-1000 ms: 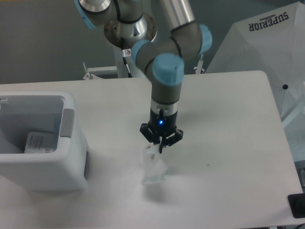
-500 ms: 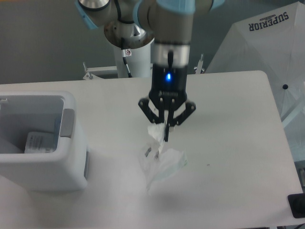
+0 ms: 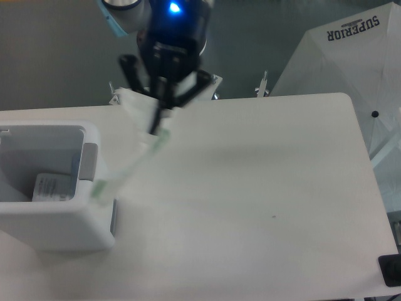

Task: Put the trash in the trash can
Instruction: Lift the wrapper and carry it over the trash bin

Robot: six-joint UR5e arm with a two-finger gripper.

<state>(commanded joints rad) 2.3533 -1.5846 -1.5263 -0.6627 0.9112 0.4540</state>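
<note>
White, broad and bare over most of its surface, the worktop (image 3: 263, 188) fills the view, with a dim grey wall behind it and a pale fabric panel printed SUPERIOR (image 3: 351, 56) at the right edge. At the left stands the white boxy plastic trash can with rounded corners and a grey side panel (image 3: 62, 219), open at the top; something pale with a printed label lies inside it, too indistinct to name.

High over the worktop's far left part hangs the black two-finger gripper (image 3: 156, 122) with its blue light showing. Its jaws are pinched narrow on the top of the wrinkly clear plastic bag (image 3: 128, 166), which streams down and to the left as a long blurred strip, its lower end just over the can's right rim. The bag is clear of the worktop and not yet inside the can. I cannot see the water bottle on the worktop.

The step in hand looks like the carry to the can. To do it well, the grip should hold until the gripper stands over the middle of the opening, not merely over the rim, because a limp trailing bag could drape on the wall or slide down outside. Keeping enough height lets the tail clear the edge; a brief pause would let the swing settle before the jaws part.
</note>
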